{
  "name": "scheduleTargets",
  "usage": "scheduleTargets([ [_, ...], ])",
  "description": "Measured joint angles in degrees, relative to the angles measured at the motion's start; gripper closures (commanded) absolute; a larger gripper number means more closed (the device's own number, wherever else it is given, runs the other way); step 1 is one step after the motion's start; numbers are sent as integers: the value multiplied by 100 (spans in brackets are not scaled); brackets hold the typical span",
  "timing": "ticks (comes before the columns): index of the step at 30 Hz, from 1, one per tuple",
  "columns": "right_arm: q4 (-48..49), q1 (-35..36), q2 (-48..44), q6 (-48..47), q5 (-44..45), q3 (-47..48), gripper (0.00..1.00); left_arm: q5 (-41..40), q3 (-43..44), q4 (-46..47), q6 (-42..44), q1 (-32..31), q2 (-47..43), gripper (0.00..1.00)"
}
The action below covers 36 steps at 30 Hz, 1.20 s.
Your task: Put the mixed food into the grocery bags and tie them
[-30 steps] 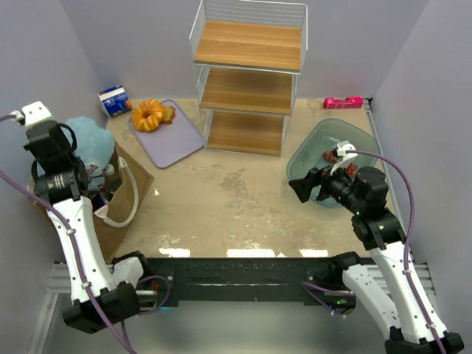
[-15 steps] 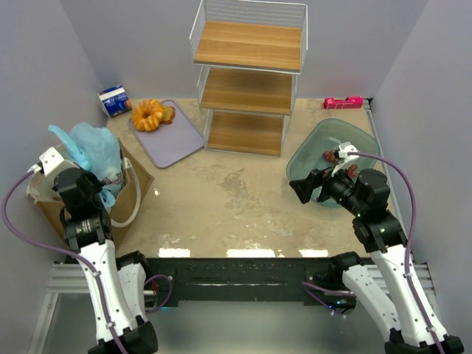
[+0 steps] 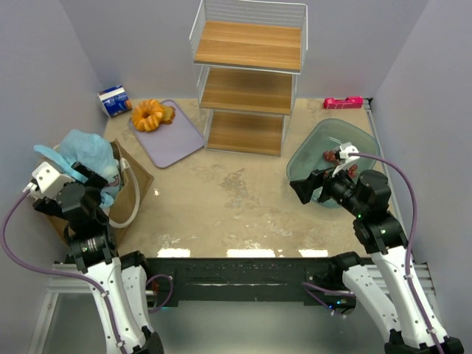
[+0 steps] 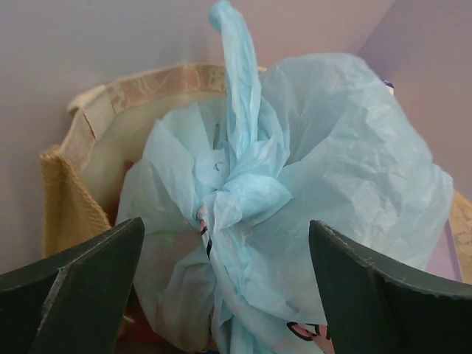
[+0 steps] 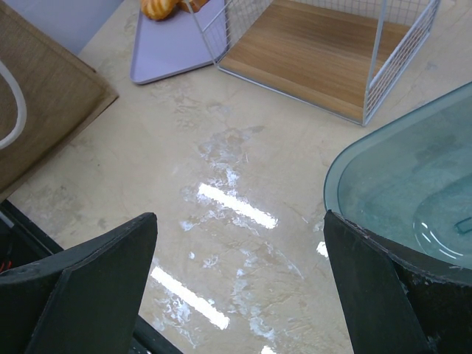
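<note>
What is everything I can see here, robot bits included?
Plastic bag: one, light blue, knotted, in the paper bag.
Paper bag: one, brown, white loop handle, table's left edge.
Carton: one, blue-white, far left corner.
Ring pastry: one, orange, on the tray.
Tray: one, lilac, left of the rack.
Wire rack: one, white, three wooden shelves, far centre.
Small object: one, pink, far right; unidentifiable.
Bowl: one, translucent green, right side.
Dark red items: at least two, in the bowl; too small to identify.
Left gripper: one, black, open, fingers flanking the plastic bag.
Right gripper: one, black, open, over the table beside the bowl.
</note>
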Motion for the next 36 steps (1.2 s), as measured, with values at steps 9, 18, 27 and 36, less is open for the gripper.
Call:
scheduleTargets([
  [9, -4, 0, -22, 0, 114, 11, 1, 656, 1176, 177, 745, 0, 433, 0],
  [18, -199, -2, 686, 11, 791, 520, 1, 2540, 2393, 693, 824, -400, 1558, 0],
  [27, -240, -2, 796, 116, 1408, 1143, 1, 2588, 2719, 914, 1191, -2599, 2474, 0],
  [36, -166, -2, 505, 170, 1755, 1130, 1, 2208, 1681, 1515, 1620, -4301, 2660, 0],
])
